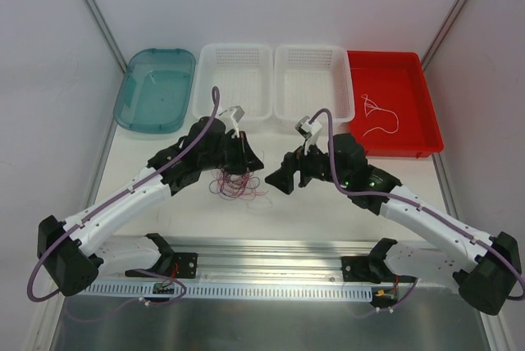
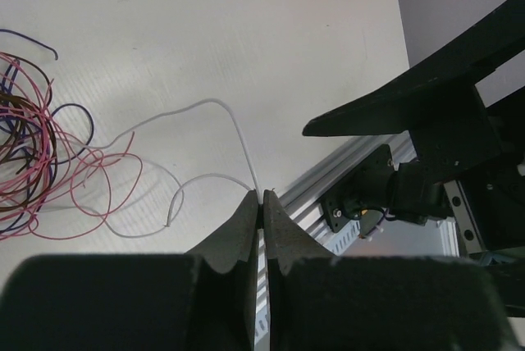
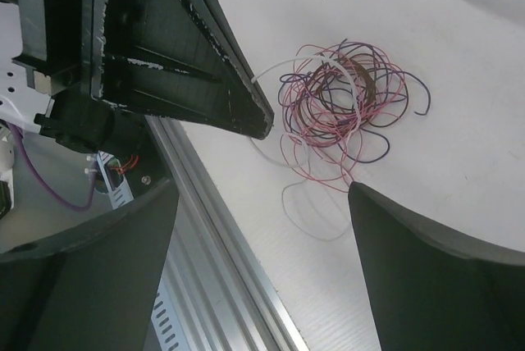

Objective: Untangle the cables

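The fingers (image 2: 238,232) of the left gripper (image 2: 261,199) are pressing flat together and clamping a thin white wire (image 2: 217,107) right at their tips. The strand is rising out of the pinch, arching over and running left toward the heap. That heap, a tangle of hair-thin cables (image 2: 33,142) in pink, brown, dark blue-black and white, is lying loose on the white table (image 2: 246,23). In the overhead view it is sitting near the middle of the table, just on the near side of the left gripper and between the two arm heads.

To its right the right gripper (image 3: 310,158) is hanging just beside the tangle. Its black fingers (image 3: 205,64) are standing wide apart and grasping nothing — a slack white loop on the table is showing through the gap. The tips are not touching the table.

Four containers are standing in a row along the far edge:
- a teal translucent plastic tray (image 1: 156,88);
- two white perforated plastic baskets (image 1: 234,80), side by side;
- a red plastic tray (image 1: 406,68), in which a single white cable (image 1: 379,117) is lying curled, well apart from the tangle.
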